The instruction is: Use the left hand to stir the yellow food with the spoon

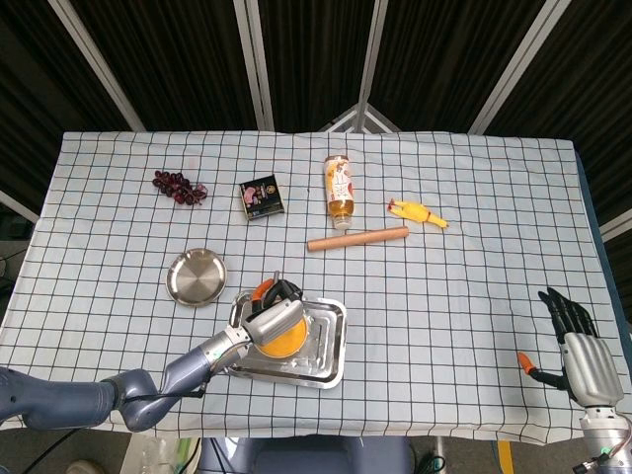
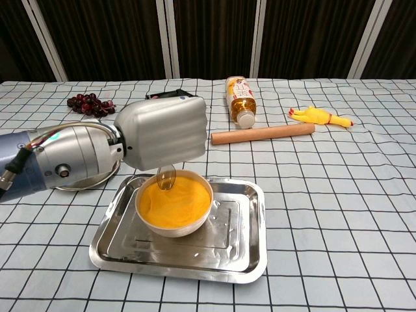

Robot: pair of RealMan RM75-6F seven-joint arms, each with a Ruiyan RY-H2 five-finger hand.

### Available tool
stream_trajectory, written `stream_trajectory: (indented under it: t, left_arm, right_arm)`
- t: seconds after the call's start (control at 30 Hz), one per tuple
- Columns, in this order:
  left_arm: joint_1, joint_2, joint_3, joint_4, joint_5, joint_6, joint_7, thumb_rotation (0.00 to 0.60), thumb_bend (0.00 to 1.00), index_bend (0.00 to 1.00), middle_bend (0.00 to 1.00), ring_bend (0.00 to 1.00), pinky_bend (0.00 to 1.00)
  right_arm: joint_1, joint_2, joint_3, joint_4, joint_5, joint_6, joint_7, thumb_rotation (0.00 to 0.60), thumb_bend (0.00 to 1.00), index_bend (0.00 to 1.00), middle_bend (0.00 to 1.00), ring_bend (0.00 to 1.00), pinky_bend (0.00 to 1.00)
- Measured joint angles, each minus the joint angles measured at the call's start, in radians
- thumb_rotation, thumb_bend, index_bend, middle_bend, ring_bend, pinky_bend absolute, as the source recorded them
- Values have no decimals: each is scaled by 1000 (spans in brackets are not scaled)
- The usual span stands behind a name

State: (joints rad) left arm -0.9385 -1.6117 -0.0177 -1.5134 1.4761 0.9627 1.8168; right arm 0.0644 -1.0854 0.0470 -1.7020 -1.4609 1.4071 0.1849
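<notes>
A white bowl of yellow food stands in a steel tray. My left hand hangs right over the bowl and grips a see-through spoon, whose bowl hangs just above the far side of the food. In the head view the left hand covers most of the yellow food. My right hand rests at the table's near right corner, fingers apart, holding nothing.
A small steel plate lies left of the tray. Further back are grapes, a dark box, a lying bottle, a wooden rolling pin and a yellow rubber chicken. The right hand's thumb tip is orange.
</notes>
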Motion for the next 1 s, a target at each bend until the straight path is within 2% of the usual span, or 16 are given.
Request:
stream_trajectory:
  t: [0.6, 1.0]
  left_arm:
    - [11, -58, 17, -6, 35, 10, -70, 600, 567, 783, 1000, 1000, 1000]
    - [26, -1, 21, -60, 64, 28, -85, 600, 568, 783, 1000, 1000, 1000]
  right_arm:
    - [0, 0, 1, 0, 1, 1, 1, 600, 339, 0, 0, 0, 0]
    - [1, 0, 2, -2, 6, -2, 0, 600, 340, 0, 0, 0, 0]
